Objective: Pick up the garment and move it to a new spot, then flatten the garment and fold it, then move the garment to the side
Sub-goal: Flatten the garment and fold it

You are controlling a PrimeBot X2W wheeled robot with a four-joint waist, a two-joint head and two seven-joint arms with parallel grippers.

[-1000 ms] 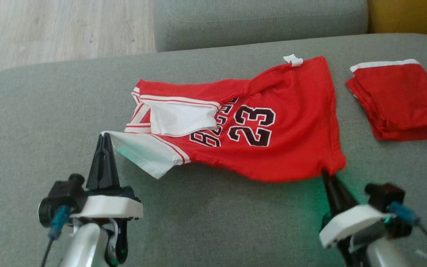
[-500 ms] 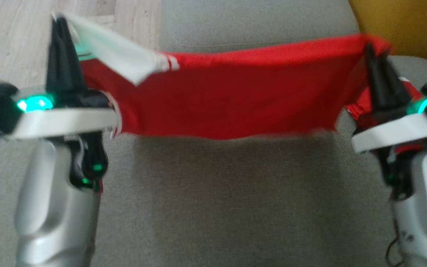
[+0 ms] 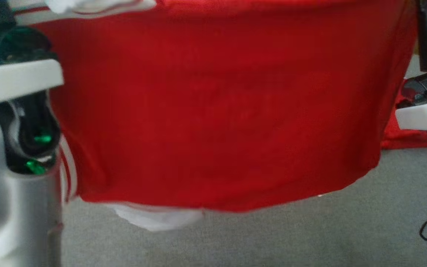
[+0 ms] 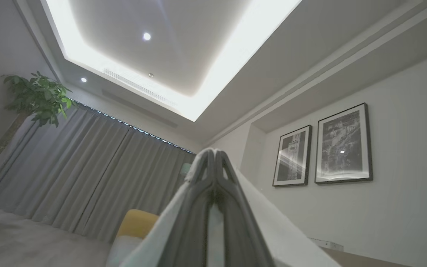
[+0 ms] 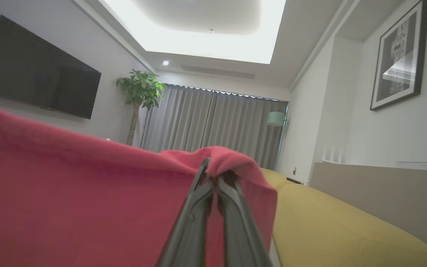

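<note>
The left gripper (image 4: 214, 157), fingers pressed together on white trim, and the right gripper (image 5: 211, 168), pinching a red corner, hold the red jersey (image 3: 217, 111) stretched like a curtain above the grey sofa cushion (image 3: 272, 241). Its long axis runs left to right. A second ago it lay flat on the cushion; now it hangs lifted, close to the head camera.

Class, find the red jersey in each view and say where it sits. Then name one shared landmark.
Head view: the jersey hangs across the middle.
Left wrist view: its white part lies bottom centre, pinched in the left gripper.
Right wrist view: red cloth at left and centre, draped over the right gripper.
Shared landmark: the potted plant beside the grey curtains, in both wrist views.
</note>
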